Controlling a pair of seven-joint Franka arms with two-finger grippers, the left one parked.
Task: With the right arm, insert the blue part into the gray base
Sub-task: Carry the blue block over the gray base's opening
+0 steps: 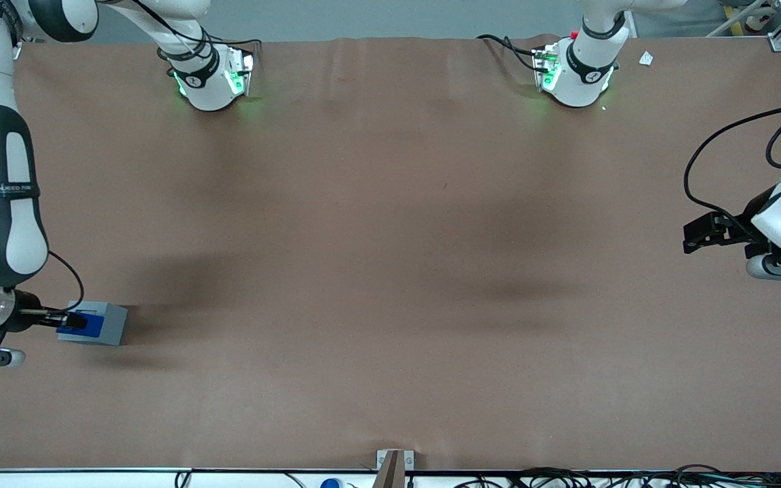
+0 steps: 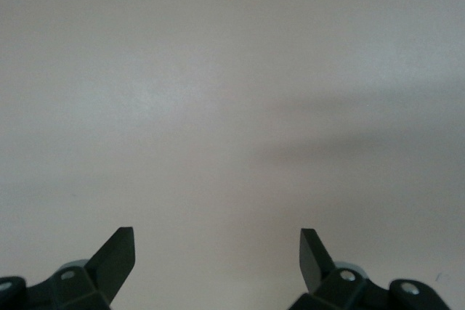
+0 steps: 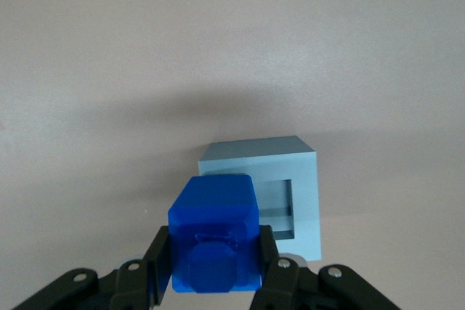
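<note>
Your right arm's gripper is clamped on the blue part, which hangs over the gray base. The base's square recess shows just past the part, to its right in the right wrist view, so the part looks not yet centred.

Blue part hides recess (partly).

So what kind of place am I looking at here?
Probably a robotics lab test bench: white jointed arms bolted to a brown-covered table, loose cables along its edge, and the right arm's slim black gripper holding a small blue plastic block over a gray square base.
</note>
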